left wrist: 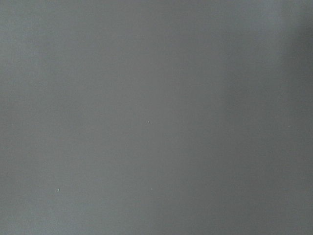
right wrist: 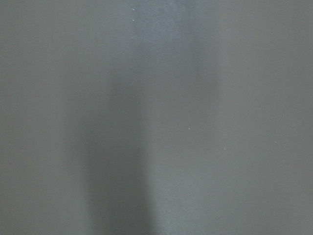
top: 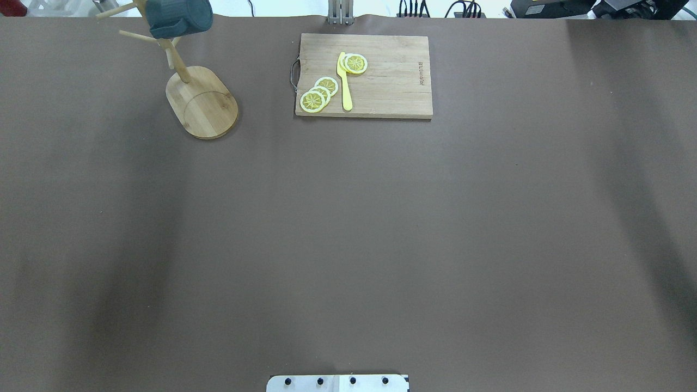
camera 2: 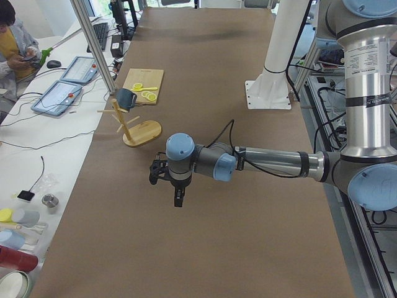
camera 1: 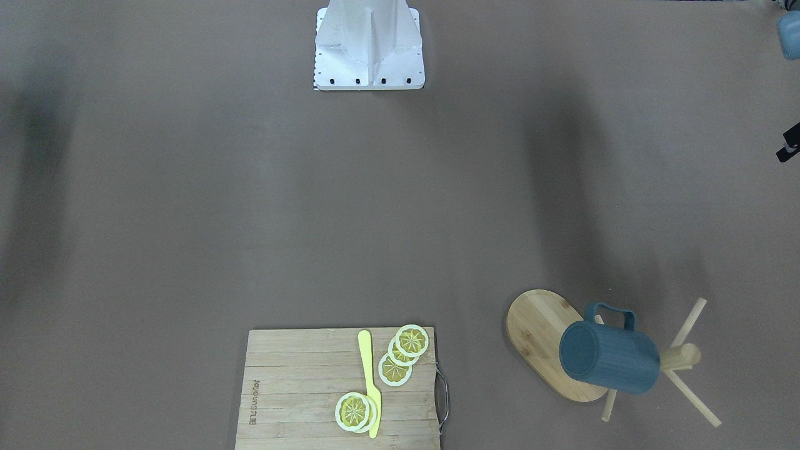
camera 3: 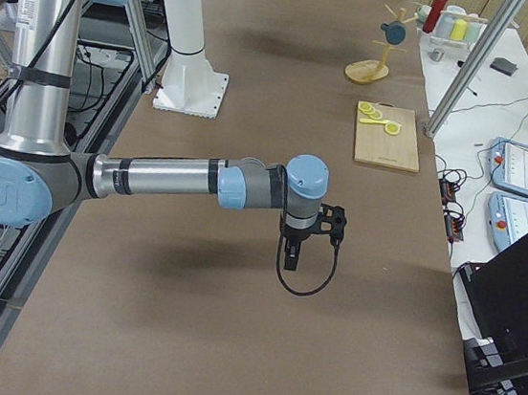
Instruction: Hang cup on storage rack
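Fingers of the left gripper [camera 2: 178, 198] and the right gripper [camera 3: 293, 257] hang over the table [camera 2: 217, 248], gripping nothing; their opening cannot be told. The cup [camera 1: 609, 357] hangs sideways on the rack [camera 1: 539, 325]; a cutting board [camera 1: 300, 387] lies nearby.

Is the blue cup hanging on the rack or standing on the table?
Hanging. The cup lies sideways among the pegs of the rack, raised above its base and the table.

The cup [camera 1: 609, 357] hangs on the storage rack [camera 1: 537, 325] (far-left corner); the cutting board [camera 1: 294, 387] lies to its right.
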You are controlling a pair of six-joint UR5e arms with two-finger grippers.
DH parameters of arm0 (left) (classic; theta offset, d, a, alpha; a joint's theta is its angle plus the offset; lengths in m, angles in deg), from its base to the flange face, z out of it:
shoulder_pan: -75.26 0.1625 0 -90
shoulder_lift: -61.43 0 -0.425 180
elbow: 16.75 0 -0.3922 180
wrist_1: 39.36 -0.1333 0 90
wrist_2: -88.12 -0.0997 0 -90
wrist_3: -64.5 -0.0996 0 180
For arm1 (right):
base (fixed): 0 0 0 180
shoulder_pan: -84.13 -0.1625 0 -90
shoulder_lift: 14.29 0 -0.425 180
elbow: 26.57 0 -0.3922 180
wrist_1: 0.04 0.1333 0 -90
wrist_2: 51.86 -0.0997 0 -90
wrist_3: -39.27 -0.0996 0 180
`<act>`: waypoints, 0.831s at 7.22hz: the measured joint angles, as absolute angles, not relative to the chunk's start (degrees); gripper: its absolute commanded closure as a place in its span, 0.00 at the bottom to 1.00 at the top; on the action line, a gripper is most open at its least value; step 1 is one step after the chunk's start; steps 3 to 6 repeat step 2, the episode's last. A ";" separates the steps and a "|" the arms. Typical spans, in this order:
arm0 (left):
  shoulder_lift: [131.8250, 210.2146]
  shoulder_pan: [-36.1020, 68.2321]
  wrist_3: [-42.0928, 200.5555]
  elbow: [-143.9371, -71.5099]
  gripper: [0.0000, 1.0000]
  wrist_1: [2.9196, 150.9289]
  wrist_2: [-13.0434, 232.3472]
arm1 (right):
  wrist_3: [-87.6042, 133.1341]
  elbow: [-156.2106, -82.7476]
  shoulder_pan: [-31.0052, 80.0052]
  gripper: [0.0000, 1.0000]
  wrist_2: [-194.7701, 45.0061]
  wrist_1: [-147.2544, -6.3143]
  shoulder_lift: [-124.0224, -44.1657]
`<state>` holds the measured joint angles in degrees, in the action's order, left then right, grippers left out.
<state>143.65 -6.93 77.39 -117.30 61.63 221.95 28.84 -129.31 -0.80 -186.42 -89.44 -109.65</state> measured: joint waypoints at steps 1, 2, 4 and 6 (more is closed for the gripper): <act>143.57 -6.92 77.43 -117.27 0.02 61.63 221.97 | 28.70 -128.43 -1.36 0.00 -186.37 -89.83 -110.10; 143.54 -6.92 77.47 -117.24 0.02 61.63 221.97 | 28.66 -127.78 -1.69 0.00 -186.33 -90.02 -110.27; 143.54 -6.92 77.47 -117.24 0.02 61.63 221.97 | 28.66 -127.78 -1.69 0.00 -186.33 -90.02 -110.27; 143.54 -6.92 77.47 -117.24 0.02 61.63 221.97 | 28.66 -127.78 -1.69 0.00 -186.33 -90.02 -110.27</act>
